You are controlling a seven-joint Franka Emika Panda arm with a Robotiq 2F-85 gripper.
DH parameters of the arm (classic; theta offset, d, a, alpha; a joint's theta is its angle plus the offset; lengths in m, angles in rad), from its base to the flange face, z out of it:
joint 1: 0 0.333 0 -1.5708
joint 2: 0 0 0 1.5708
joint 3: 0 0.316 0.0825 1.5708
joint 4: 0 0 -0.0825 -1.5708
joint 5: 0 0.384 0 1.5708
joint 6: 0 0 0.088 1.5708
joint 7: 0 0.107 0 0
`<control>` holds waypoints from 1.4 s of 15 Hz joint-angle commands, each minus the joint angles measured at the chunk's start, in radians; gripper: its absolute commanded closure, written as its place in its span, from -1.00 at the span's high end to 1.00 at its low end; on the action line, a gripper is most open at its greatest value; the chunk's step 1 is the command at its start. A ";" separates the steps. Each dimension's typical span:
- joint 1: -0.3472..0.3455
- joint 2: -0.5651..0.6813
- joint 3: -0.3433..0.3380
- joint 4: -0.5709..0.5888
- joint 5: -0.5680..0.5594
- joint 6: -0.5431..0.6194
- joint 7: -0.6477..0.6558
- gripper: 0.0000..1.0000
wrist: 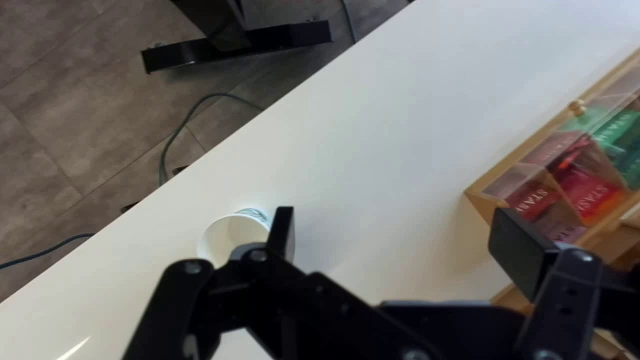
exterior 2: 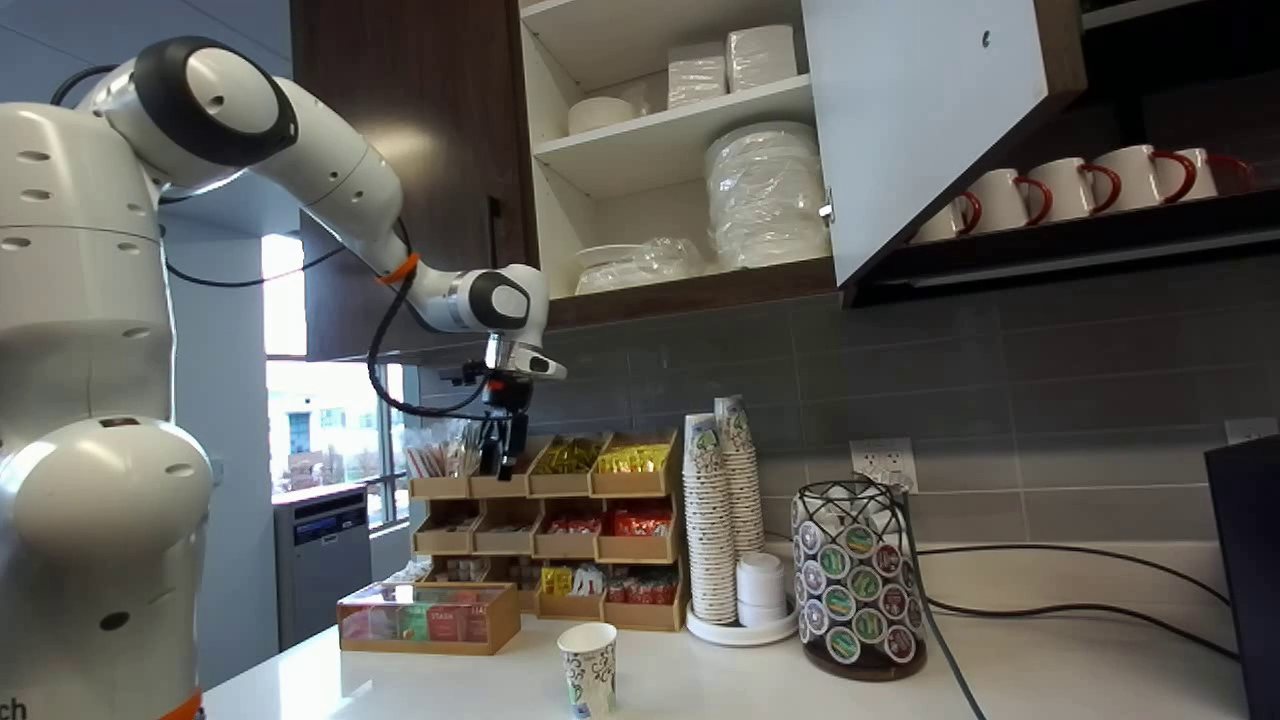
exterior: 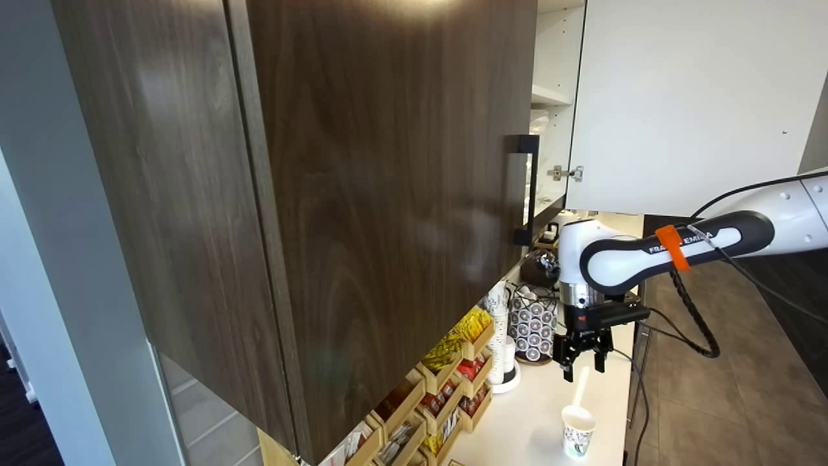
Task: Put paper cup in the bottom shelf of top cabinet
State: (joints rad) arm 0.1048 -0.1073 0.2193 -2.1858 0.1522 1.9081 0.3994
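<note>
1. White counter [exterior 2: 690,690]: paper cup [exterior 2: 588,672] upright on it, ungrasped.
2. Gripper [wrist: 394,225]: wide, empty, raised, pointing down; presumably for a top-down grasp.
3. Top cabinet [exterior 2: 690,293]: partly open, probably readied for placing.

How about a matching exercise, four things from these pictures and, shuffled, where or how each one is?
Things
1. paper cup
2. hand
3. red-handled mugs
4. wrapped white stack

Places or states
A. inside the cabinet
B. open, holding nothing
C. in a row on a dark shelf
D. upright on the counter

Pairs: 1-D, 2-B, 3-C, 4-A
</note>
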 commanded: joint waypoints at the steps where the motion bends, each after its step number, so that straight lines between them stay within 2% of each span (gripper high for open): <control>1: -0.009 -0.050 -0.046 -0.120 -0.124 0.038 -0.094 1.00; 3: -0.016 -0.063 -0.066 -0.188 -0.181 0.117 -0.140 1.00; 7: -0.020 -0.089 -0.108 -0.341 -0.134 0.439 -0.259 1.00; 8: -0.018 -0.038 -0.097 -0.248 -0.155 0.326 -0.205 1.00; 9: -0.019 -0.039 -0.101 -0.268 -0.155 0.355 -0.212 1.00; 14: -0.018 -0.038 -0.100 -0.252 -0.155 0.350 -0.212 1.00; 17: -0.045 -0.004 -0.134 -0.296 -0.159 0.417 -0.257 1.00; 19: -0.066 0.017 -0.147 -0.325 -0.238 0.514 -0.252 1.00; 21: -0.081 0.046 -0.164 -0.348 -0.258 0.611 -0.252 1.00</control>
State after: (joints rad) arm 0.0453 -0.0981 0.0739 -2.4944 -0.0569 2.4005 0.1570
